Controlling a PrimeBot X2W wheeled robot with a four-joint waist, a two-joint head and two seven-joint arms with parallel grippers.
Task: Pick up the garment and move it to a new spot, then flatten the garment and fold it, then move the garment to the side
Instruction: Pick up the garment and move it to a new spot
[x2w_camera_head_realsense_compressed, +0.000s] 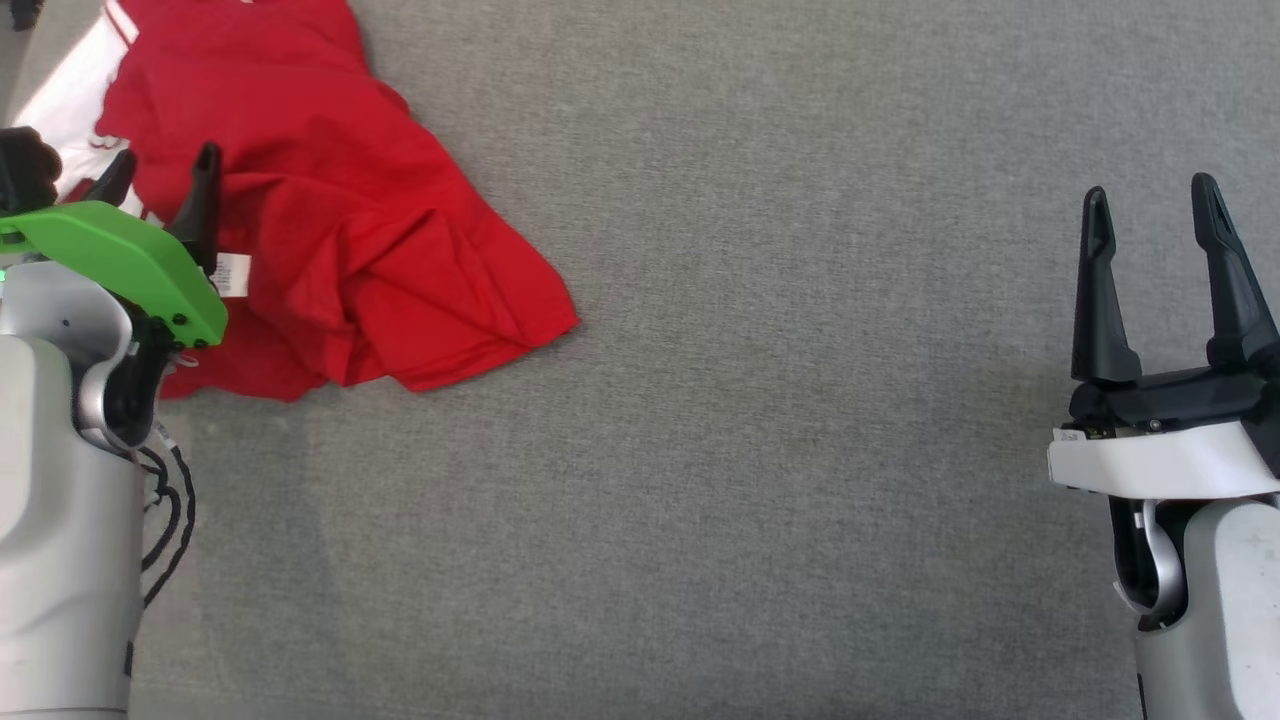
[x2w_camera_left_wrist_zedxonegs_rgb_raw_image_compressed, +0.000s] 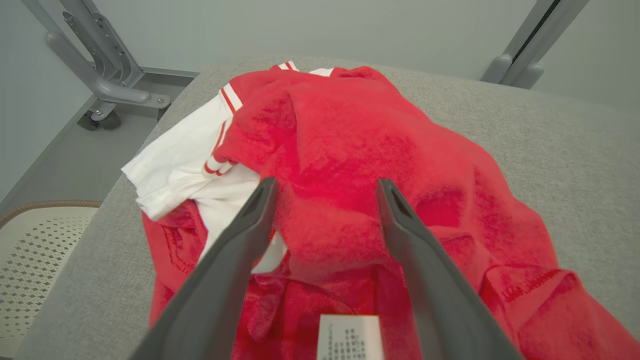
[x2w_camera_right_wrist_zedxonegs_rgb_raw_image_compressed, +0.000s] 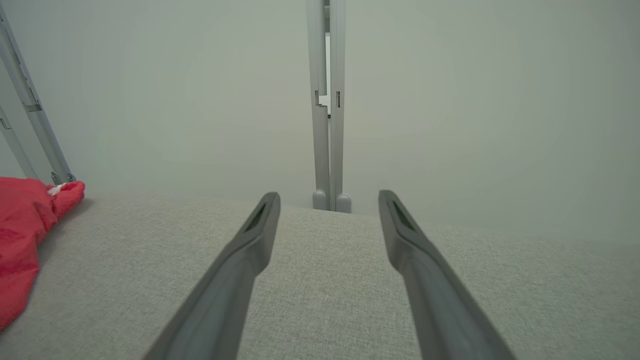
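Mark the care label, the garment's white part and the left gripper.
care label (x2w_camera_left_wrist_zedxonegs_rgb_raw_image_compressed: 348, 336): left wrist view, middle of the white tag.
white part (x2w_camera_left_wrist_zedxonegs_rgb_raw_image_compressed: 167, 172): left wrist view, plain cloth beside the stripes.
left gripper (x2w_camera_left_wrist_zedxonegs_rgb_raw_image_compressed: 326, 186): left wrist view, between the open fingertips.

- The left gripper (x2w_camera_head_realsense_compressed: 167, 158) has two long, dark, tapering fingers (x2w_camera_head_realsense_compressed: 200, 205) above a bright green plate (x2w_camera_head_realsense_compressed: 120, 260) (small dark screws dot its lower edge).
- The right gripper (x2w_camera_head_realsense_compressed: 1150, 190) has matching fingers on a black base, wrapped by a white collar (x2w_camera_head_realsense_compressed: 1160, 465).
- The left forearm (x2w_camera_head_realsense_compressed: 50, 520) and right forearm (x2w_camera_head_realsense_compressed: 1220, 620) are smooth pale grey shells.
- A black braided cable (x2w_camera_head_realsense_compressed: 170, 520) loops beside the left forearm.
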